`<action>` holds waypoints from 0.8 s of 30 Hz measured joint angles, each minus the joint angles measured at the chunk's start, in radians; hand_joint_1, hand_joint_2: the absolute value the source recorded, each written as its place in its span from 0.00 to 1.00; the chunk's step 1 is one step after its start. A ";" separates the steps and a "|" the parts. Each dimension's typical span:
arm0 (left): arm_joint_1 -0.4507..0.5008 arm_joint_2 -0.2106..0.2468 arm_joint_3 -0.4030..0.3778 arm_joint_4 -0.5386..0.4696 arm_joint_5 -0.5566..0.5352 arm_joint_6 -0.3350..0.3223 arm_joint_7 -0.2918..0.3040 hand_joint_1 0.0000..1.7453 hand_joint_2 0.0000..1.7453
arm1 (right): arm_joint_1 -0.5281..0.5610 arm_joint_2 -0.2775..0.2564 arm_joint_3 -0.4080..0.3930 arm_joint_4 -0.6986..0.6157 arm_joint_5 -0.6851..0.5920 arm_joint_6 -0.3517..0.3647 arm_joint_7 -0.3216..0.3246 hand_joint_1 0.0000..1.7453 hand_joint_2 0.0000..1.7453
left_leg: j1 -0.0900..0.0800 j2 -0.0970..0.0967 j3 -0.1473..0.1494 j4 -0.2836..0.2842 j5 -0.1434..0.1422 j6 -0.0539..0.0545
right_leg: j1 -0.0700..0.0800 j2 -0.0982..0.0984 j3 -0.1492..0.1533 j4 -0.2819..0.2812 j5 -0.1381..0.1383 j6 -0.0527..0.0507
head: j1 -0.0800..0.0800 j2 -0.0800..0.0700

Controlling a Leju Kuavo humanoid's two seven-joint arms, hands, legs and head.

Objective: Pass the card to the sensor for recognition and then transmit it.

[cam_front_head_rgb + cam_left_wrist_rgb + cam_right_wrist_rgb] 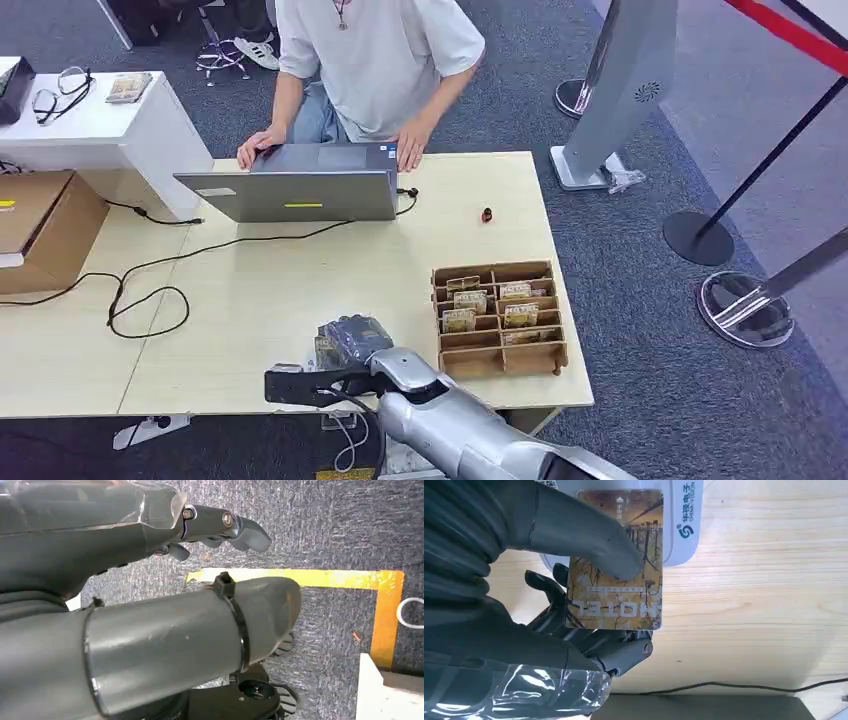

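My right hand (589, 595) pinches a hotel key card (616, 562) between thumb and fingers, the thumb pressed on the card's printed face. The card is held directly over the white card reader (684, 525), covering part of it; whether it touches the reader, I cannot tell. Seen from the head camera, my right hand (350, 345) sits at the near edge of the wooden table (300, 280), just beside the wooden card rack (500, 318). A person (370, 60) works at a laptop (300, 190) across from the rack. My left hand (220, 527) hangs over carpet, fingers apart, holding nothing.
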 joint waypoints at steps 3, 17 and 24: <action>-0.002 -0.001 0.000 0.000 0.000 0.001 -0.006 0.00 0.00 | -0.001 0.001 0.000 0.009 0.009 -0.010 0.007 1.00 1.00 | 0.000 0.000 0.000 0.000 0.000 0.000 | 0.000 0.000 0.000 0.000 0.000 0.000 | 0.000 0.000; -0.007 -0.002 0.000 0.000 0.004 0.006 -0.022 0.00 0.00 | -0.001 0.003 0.000 0.029 0.032 -0.039 -0.009 1.00 1.00 | 0.000 0.000 0.000 0.000 0.000 0.000 | 0.000 0.000 0.000 0.000 0.000 0.000 | 0.000 0.000; -0.007 -0.002 0.000 0.000 0.007 0.005 -0.026 0.00 0.00 | 0.000 0.004 -0.002 0.033 0.013 -0.044 -0.041 1.00 1.00 | 0.000 0.000 0.000 0.000 0.000 0.000 | 0.000 0.000 0.000 0.000 0.000 0.000 | 0.000 0.000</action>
